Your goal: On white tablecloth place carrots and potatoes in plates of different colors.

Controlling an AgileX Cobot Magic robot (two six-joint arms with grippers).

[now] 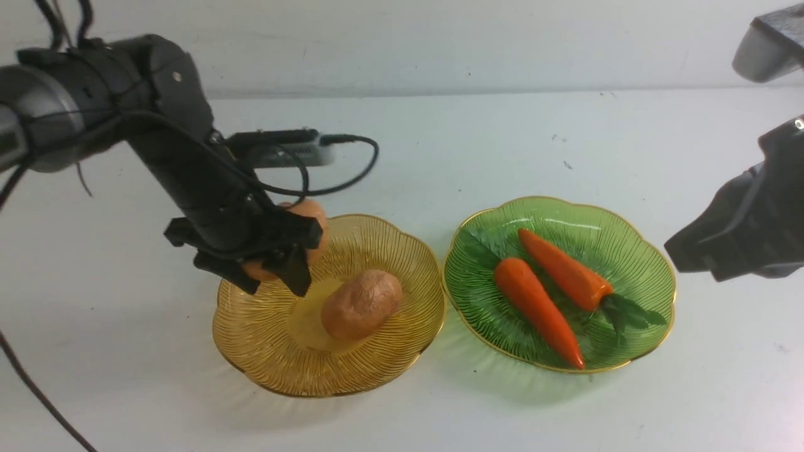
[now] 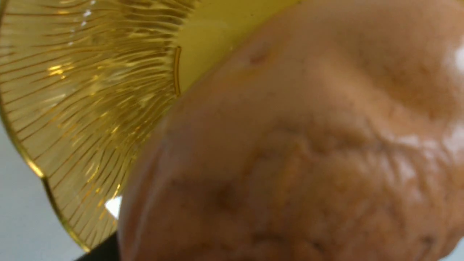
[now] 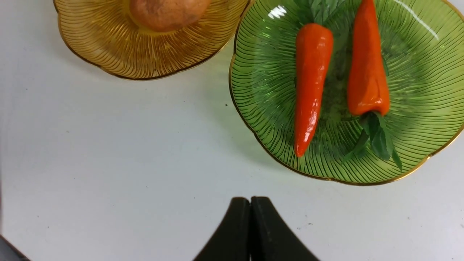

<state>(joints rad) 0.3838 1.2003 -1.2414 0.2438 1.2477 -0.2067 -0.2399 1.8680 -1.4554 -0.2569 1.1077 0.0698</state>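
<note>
Front view: the left claw (image 1: pixel 274 276) pinched the second potato (image 1: pixel 309 216) at the far rim of the amber plate (image 1: pixel 264 342). The first potato (image 1: pixel 361 303) lay at its centre, and both carrots (image 1: pixel 539 311) lay in the green plate (image 1: pixel 647 270) beside it.

Left wrist view: glossy potato skin loomed over that plate. It might slip, or clip the rim and tip the plate.

Right wrist view: the right claw (image 3: pixel 251 232) was pressed together, empty, above the counter (image 3: pixel 108 145) near the green plate.

The plates (image 1: pixel 264 351) are gleaming like ribbed glass; carrots (image 1: pixel 537 307) are shining smooth and glossy; potatoes (image 1: pixel 361 304) are showing creased skin; white tablecloth (image 1: pixel 477 144) is looking matt.
</note>
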